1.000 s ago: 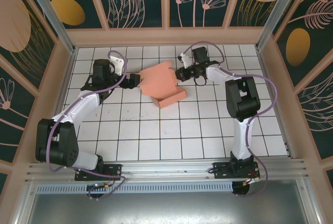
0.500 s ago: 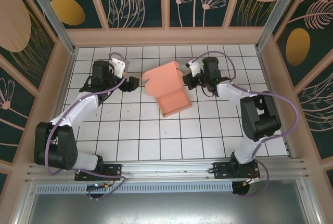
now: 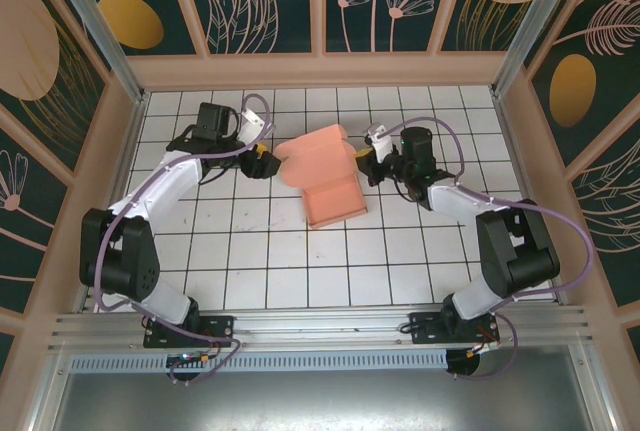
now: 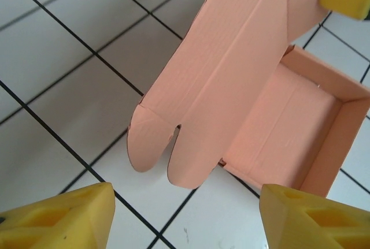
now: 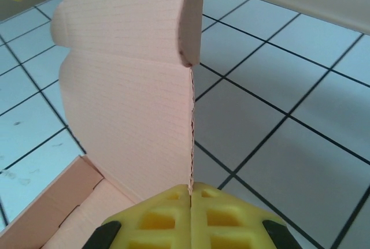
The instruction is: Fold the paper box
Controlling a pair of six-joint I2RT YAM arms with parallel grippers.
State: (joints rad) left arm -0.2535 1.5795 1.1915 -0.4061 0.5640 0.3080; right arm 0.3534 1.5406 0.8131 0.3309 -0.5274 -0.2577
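- As you read the top external view, log the paper box [image 3: 335,201] at mid-table on the white tiled table [image 3: 260,261], between the two arms. It has a shallow tray on the near side and its lid panel is raised at the far side.
- Same view: the left gripper [image 3: 262,162] sits just beside the lid panel's left edge, and the right gripper [image 3: 362,158] meets its right edge.
- Left wrist view: you see the left gripper [image 4: 185,217] released, its yellow fingertips [image 4: 63,214] spread wide and apart from the card. The paper box [image 4: 243,87] lies ahead, with two rounded flaps toward the camera and the tray to the right.
- Right wrist view: the right gripper [image 5: 191,214] is clenched on the paper box [image 5: 133,116], its yellow pads [image 5: 156,220] pressed together on the edge of the upright lid panel. A corner of the tray shows at lower left.
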